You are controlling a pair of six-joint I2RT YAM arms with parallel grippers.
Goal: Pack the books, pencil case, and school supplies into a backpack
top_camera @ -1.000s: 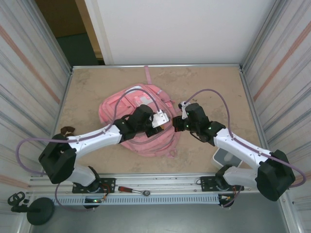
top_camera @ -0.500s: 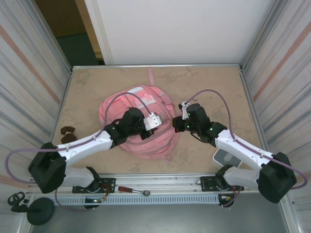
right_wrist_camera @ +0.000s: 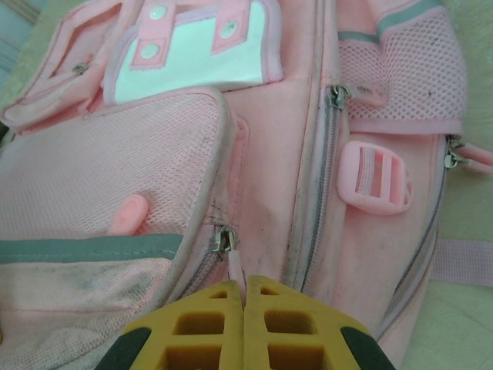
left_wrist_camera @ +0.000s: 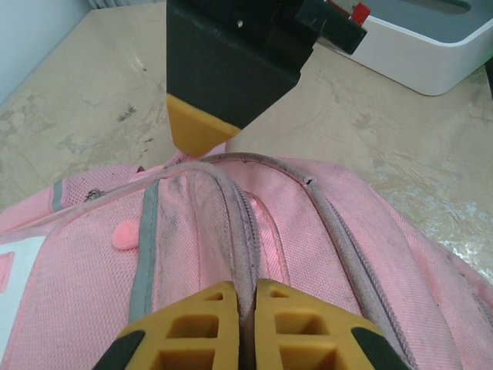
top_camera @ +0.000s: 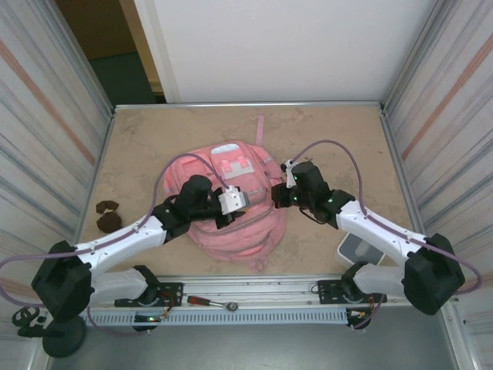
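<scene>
- Object located: in the overhead view the backpack (top_camera: 239, 235) is laid front-up at the middle of the table. Its long axis runs from the carry strap (top_camera: 259, 127) near 12 o'clock to the base at 6 o'clock, tipped slightly toward 11 o'clock.
- Left gripper (left_wrist_camera: 246, 297): the jaws are found drawn narrow and pinched onto a grey piped ridge (left_wrist_camera: 231, 216) of the backpack. In the wrist view the ridge is seen running straight away from the fingers toward 12 o'clock.
- Right gripper (right_wrist_camera: 245, 289): the jaws are found pressed together, and the pale zip pull (right_wrist_camera: 233, 266) appears to be trapped between the tips. Its slider (right_wrist_camera: 222, 240) is placed just beyond them at 11 o'clock.
- Governing relation: from the slider the zip track is seen to follow the pocket's grey edge down toward 7 o'clock. Any draw on the pull is judged to need that same line. A draw across it is judged likely to drag the fabric instead of running the slider.
- Relative positions: overhead, the left gripper is set over the backpack's middle and the right gripper at its 3 o'clock edge, the two facing each other and near. The right arm is therefore the one placed on the zip.
- Assessment: the left hold is judged to serve as an anchor against that draw. Which way opens the zip cannot be told.
- Also noted: a white bin (left_wrist_camera: 416, 46) is seen on the table at 1 o'clock beyond the backpack in the left wrist view.
</scene>
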